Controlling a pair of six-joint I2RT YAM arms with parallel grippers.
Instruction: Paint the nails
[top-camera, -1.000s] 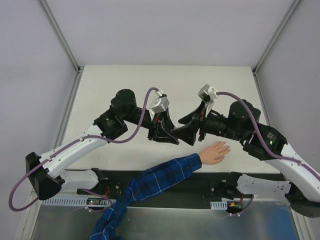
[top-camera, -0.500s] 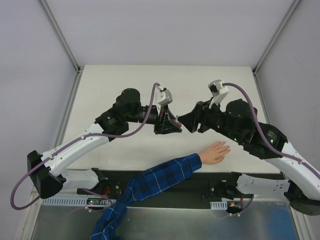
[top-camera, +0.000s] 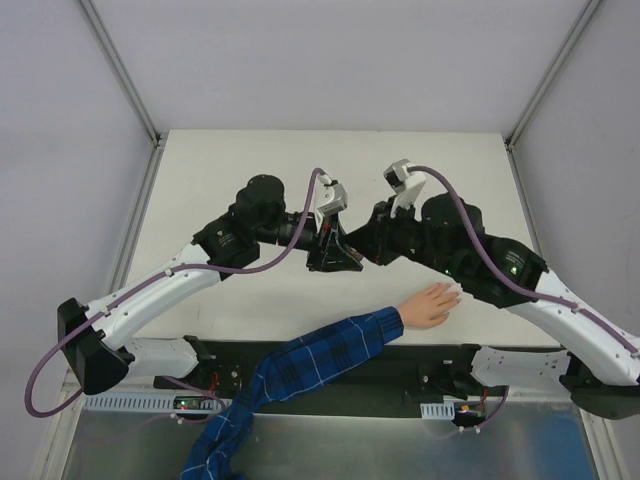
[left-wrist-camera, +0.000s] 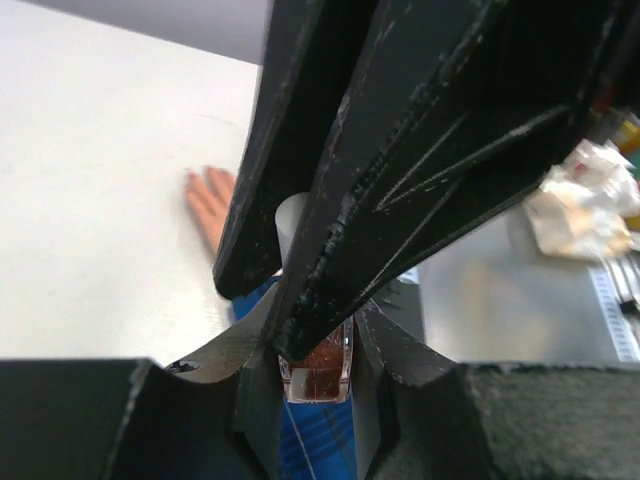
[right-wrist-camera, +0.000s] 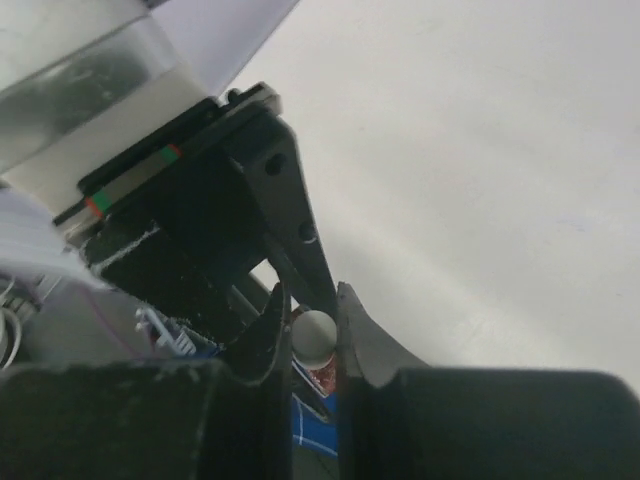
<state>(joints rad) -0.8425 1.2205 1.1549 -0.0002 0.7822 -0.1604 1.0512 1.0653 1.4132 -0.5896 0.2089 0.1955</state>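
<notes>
My left gripper (top-camera: 330, 256) is shut on a small dark reddish bottle (left-wrist-camera: 318, 372), held in the air over the table's middle. From the right, my right gripper (top-camera: 352, 248) meets it, and its fingers (left-wrist-camera: 400, 150) press on both sides of the bottle's white cap (right-wrist-camera: 314, 336). The pale peach hand (top-camera: 430, 305) lies flat near the front edge, below and to the right of both grippers. Its arm wears a blue plaid sleeve (top-camera: 320, 355). The nails are too small to make out from above. In the left wrist view one fingertip (left-wrist-camera: 189, 176) looks reddish.
The white table (top-camera: 250, 170) stretches behind the arms, with grey walls on three sides. A black strip (top-camera: 330, 385) and the arm bases run along the near edge. The sleeve trails off the front at lower left.
The right gripper has closed its jaws on the cap. The left gripper has shifted slightly forward, still holding the bottle. The hand has not moved.
</notes>
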